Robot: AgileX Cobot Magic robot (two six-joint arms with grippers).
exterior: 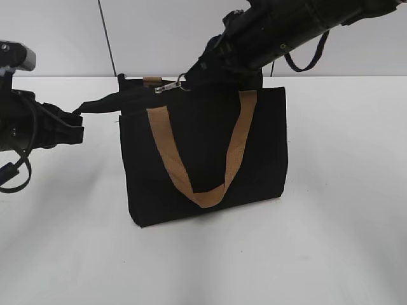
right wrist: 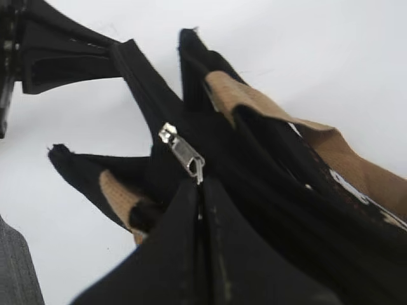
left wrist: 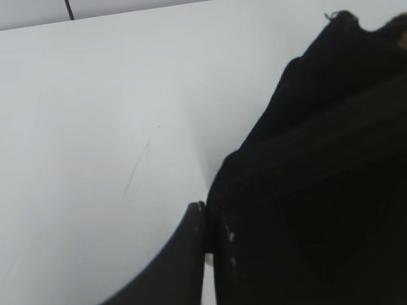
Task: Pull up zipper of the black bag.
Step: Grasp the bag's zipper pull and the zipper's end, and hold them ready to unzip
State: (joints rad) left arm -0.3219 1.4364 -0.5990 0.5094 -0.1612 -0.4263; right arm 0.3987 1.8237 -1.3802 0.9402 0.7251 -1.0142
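Note:
The black bag (exterior: pixel 203 159) stands upright on the white table with a tan strap handle (exterior: pixel 203 190) hanging down its front. My left gripper (exterior: pixel 79 124) is shut on a black fabric tab at the bag's top left corner and holds it stretched out to the left; it also shows in the left wrist view (left wrist: pixel 210 222). My right gripper (exterior: pixel 191 79) is shut on the silvery metal pull (exterior: pixel 168 87) of the zipper near the left end of the bag's top edge. In the right wrist view the pull (right wrist: pixel 182 153) sticks out from my shut fingers (right wrist: pixel 201 190).
The white table (exterior: pixel 343 222) runs around the bag on all sides. A white wall with a dark cable (exterior: pixel 107 38) stands behind. The right arm's body (exterior: pixel 286 32) hangs over the bag's top right.

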